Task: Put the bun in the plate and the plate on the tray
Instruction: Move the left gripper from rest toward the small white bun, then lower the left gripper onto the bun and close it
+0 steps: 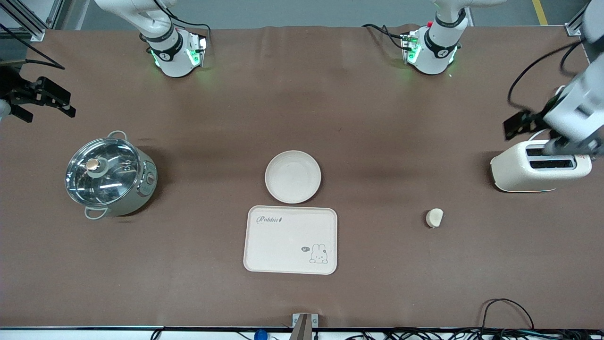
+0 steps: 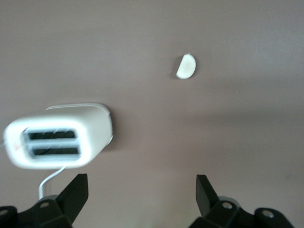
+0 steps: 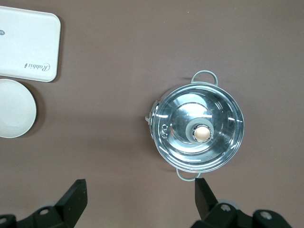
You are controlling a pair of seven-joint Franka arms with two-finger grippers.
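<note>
Front view, we list: right gripper (image 1: 45, 101) spread open, upper left of frame; pot (image 1: 111, 174); plate (image 1: 293, 176) centre, empty, just above tray (image 1: 290, 240); bun (image 1: 434, 217) lower right on table (image 1: 377, 118); toaster (image 1: 538, 166); left gripper (image 1: 531, 123) spread open above it.

Toaster (image 2: 59, 137) blurred in the left wrist view; tray (image 3: 28, 45) and plate (image 3: 14, 114) edge-cropped in the right one.

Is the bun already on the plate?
No, the bun lies on the bare table toward the left arm's end, apart from the empty plate.
</note>
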